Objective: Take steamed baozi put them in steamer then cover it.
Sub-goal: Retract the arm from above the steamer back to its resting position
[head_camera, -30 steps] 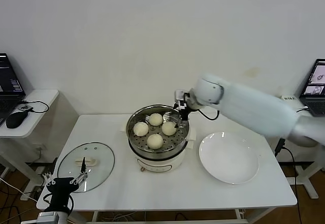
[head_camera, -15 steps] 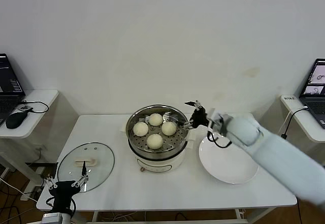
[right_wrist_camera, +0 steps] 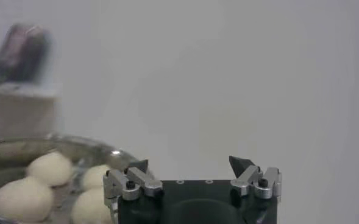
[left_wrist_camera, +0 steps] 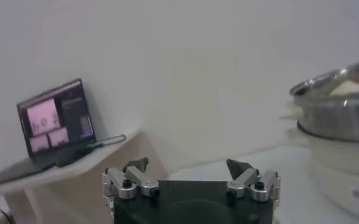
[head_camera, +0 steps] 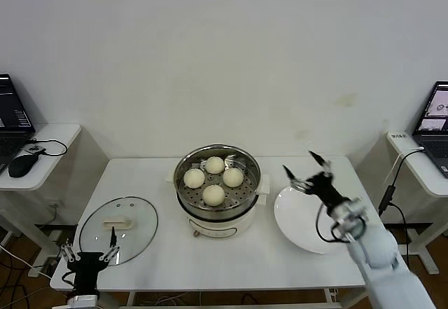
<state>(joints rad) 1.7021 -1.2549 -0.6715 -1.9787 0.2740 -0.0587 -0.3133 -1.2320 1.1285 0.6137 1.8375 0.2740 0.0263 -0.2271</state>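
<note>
Four cream-white baozi [head_camera: 213, 194] lie in the shiny steel steamer [head_camera: 183, 195] on its cream pot base at the table's middle. The glass cover [head_camera: 136, 235] with its cream handle lies flat on the table at the left. My right gripper [head_camera: 301, 165] is open and empty, above the far left edge of the plate, right of the steamer. Its wrist view shows the open gripper [right_wrist_camera: 190, 163], the baozi [right_wrist_camera: 50, 168] and the steamer rim [right_wrist_camera: 81, 146]. My left gripper [head_camera: 89, 249] is open and empty at the table's front left corner, by the cover's near edge; its wrist view [left_wrist_camera: 188, 165] shows the steamer [left_wrist_camera: 334, 109].
An empty white plate [head_camera: 308, 228] lies right of the steamer. Side desks with laptops stand at far left [head_camera: 12, 116] and far right [head_camera: 437, 116]; a mouse [head_camera: 23, 163] lies on the left desk. A cable hangs at the table's right edge.
My right arm has drawn back from over the steamer to the right, and its gripper now hangs above the plate. The left gripper has sunk slightly.
</note>
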